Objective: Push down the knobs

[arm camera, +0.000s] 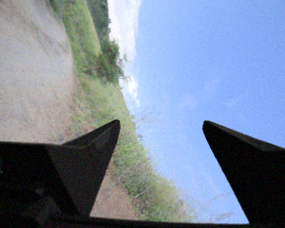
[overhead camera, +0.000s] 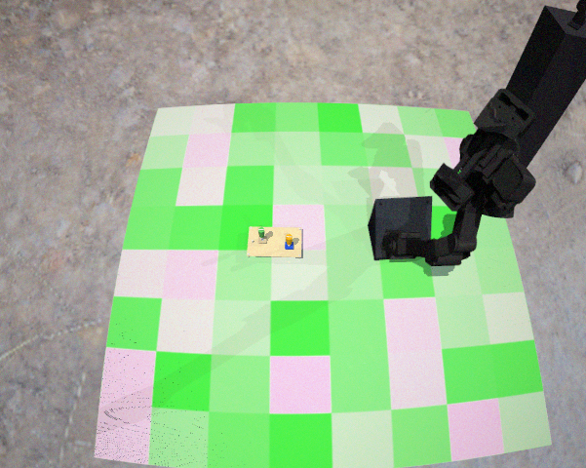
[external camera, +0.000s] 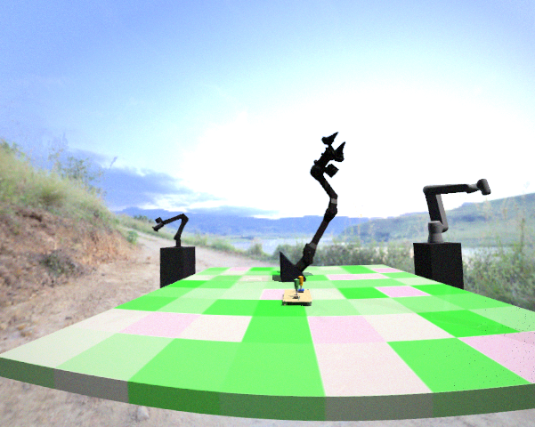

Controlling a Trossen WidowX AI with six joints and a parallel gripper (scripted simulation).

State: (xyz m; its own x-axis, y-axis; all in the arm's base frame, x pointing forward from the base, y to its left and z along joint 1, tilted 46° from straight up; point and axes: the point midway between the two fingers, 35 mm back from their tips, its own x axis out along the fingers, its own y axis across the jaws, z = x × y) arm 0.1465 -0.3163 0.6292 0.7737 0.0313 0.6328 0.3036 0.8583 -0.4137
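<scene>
Wedge-shaped black gripper fingers spread wide, grassy slope, smooth blue sky

A square surface [overhead camera: 299,327] [external camera: 286,363] checkered in greens, pinks and off-whites carries a tan circuit board [overhead camera: 275,252] [external camera: 291,301], raised on short legs toward the middle, farther from the edge by the arm's mount than from the opposite one. The dark, wedge-sided mount [overhead camera: 403,216] [external camera: 286,269] stands between the board and a side edge in the overhead view.
</scene>
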